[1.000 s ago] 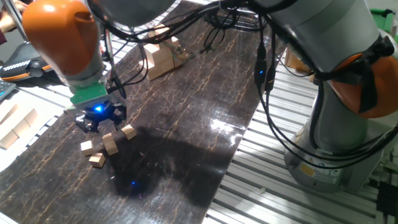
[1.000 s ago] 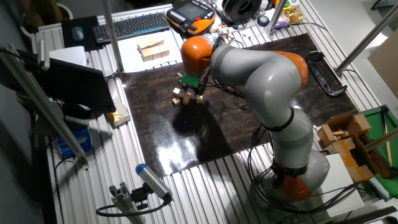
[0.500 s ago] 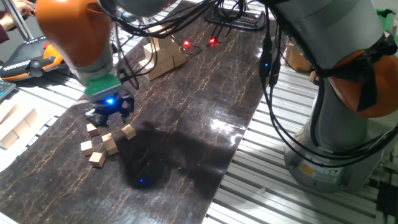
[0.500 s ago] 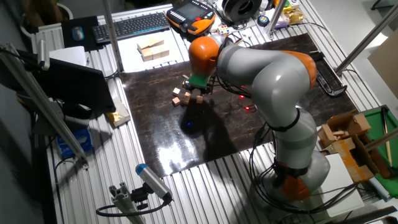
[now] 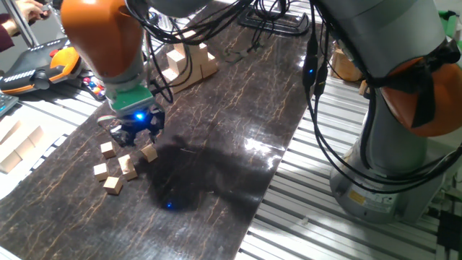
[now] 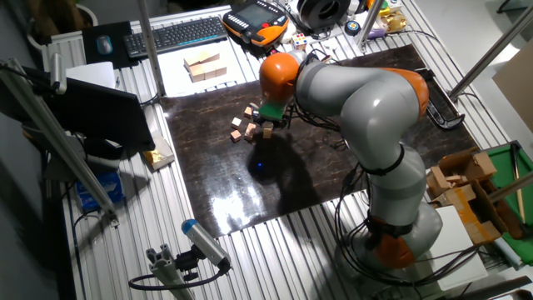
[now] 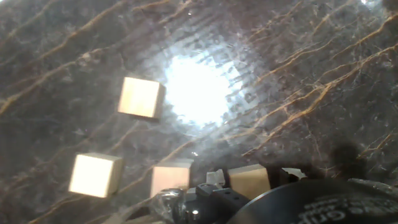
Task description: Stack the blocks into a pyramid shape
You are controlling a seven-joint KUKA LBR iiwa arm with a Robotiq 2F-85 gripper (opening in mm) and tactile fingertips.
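While the arm leans low over the dark marbled table (image 5: pixel 238 108), its gripper (image 5: pixel 135 135) hangs just above a loose scatter of small tan wooden blocks near the table's left edge. Nearest the camera in one fixed view lies a block (image 5: pixel 112 184), with another (image 5: pixel 100 171) just beside it; a little farther sit one (image 5: pixel 128 165) and one (image 5: pixel 107 149), and the block (image 5: pixel 149 152) closest to the fingertips lies right under the blue-lit head. All rest flat on the table, none stacked. From the hand view, four blocks show below the fingers: one (image 7: pixel 142 97) apart near a bright glare, three in a row at the bottom edge. The fingers are partly open; nothing visibly sits between them. Farther back stands a pile of larger wooden pieces (image 5: pixel 189 65). In the other fixed view, a keyboard (image 6: pixel 176 35) lies beyond the table.
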